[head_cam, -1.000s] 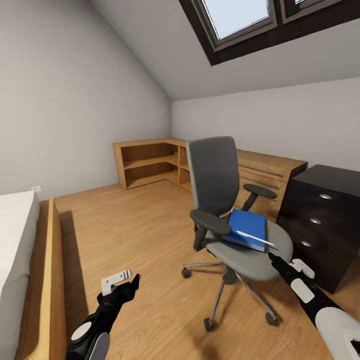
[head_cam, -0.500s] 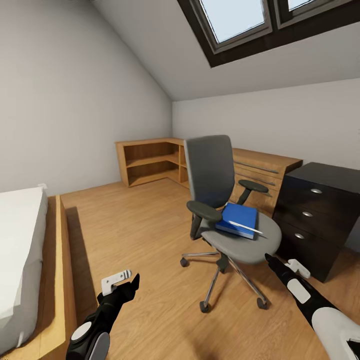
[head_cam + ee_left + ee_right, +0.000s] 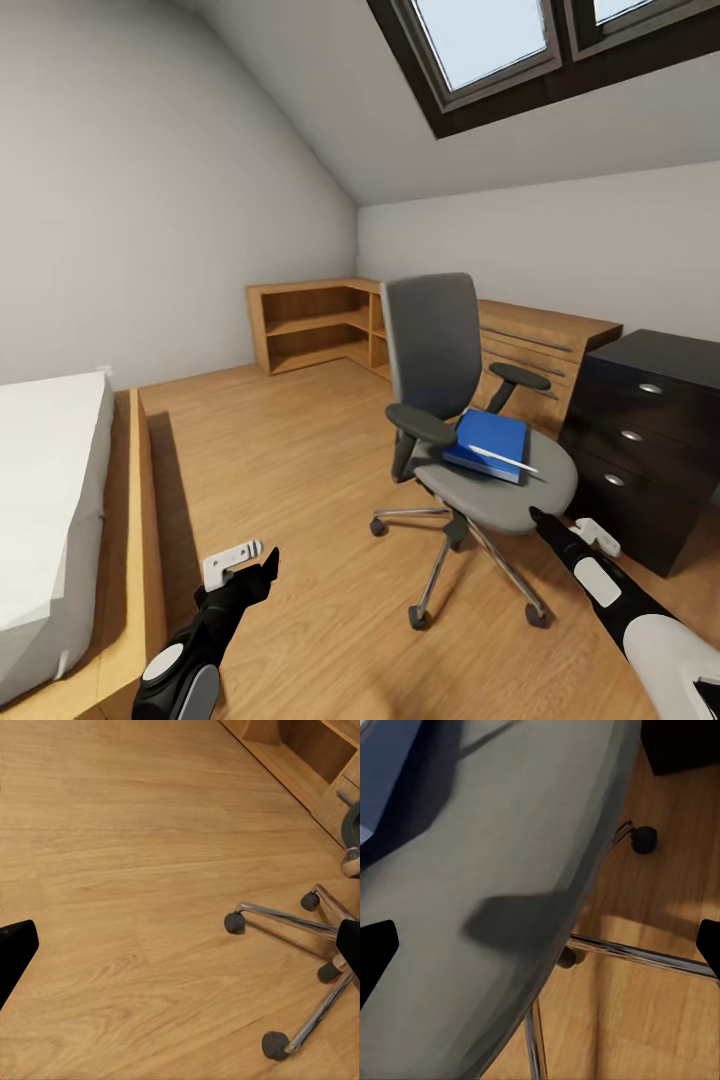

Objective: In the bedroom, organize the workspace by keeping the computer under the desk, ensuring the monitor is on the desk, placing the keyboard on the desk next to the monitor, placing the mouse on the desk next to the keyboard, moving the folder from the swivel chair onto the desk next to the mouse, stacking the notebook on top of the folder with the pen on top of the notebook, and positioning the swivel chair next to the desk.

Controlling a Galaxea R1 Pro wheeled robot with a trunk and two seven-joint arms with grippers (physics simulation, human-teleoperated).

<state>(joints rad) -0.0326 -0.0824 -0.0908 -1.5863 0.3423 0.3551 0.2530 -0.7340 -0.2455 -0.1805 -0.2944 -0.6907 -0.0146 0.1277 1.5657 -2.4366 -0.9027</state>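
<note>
i'm looking across the bedroom at the swivel chair (image 3: pixel 470 430), which is standing on the wood floor (image 3: pixel 280 470) just beside a dark drawer cabinet (image 3: pixel 640 440). the folder (image 3: pixel 487 443) is lying flat on the grey seat, and the pen (image 3: pixel 503 460) is resting across its top. i cannot tell whether a notebook is lying between them.

my right gripper (image 3: pixel 553 528) is hanging just off the front rim of the seat, its fingers spread apart and gripping nothing; the right wrist view is looking down over the seat edge (image 3: pixel 495 907) and the chrome legs. my left gripper (image 3: pixel 243 570) is hovering over bare floor, well apart from the chair, its fingers also parted and empty.

i'm judging the folder to be light, stiff and fairly slick, so i'm planning to pinch it at the near edge where it lies on the padding. the pen is loose and thin and will likely roll off if the folder tilts, so it wants lifting first. the chair is on casters and may roll away under any push.
</note>
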